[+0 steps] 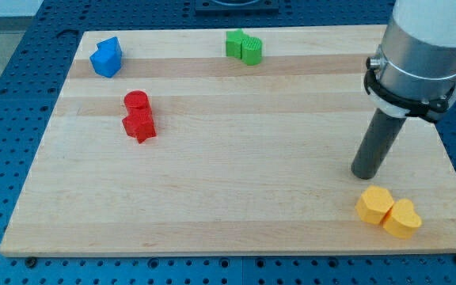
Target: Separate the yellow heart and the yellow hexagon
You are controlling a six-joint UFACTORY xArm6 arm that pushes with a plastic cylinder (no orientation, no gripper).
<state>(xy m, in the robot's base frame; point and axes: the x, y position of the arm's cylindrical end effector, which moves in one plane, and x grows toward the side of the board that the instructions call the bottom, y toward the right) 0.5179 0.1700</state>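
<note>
The yellow hexagon (374, 205) and the yellow heart (402, 219) lie touching each other near the board's bottom right corner, the hexagon on the left, the heart to its lower right. My tip (364, 174) rests on the board just above the hexagon, slightly to its left, with a small gap between them. The rod rises from there to the arm's silver body at the view's top right.
Two blue blocks (107, 58) sit at the top left. Two green blocks (244, 47) sit at the top middle. A red cylinder (136, 101) touches a red star (139, 125) at the left. The wooden board (236, 190) ends close below the yellow blocks.
</note>
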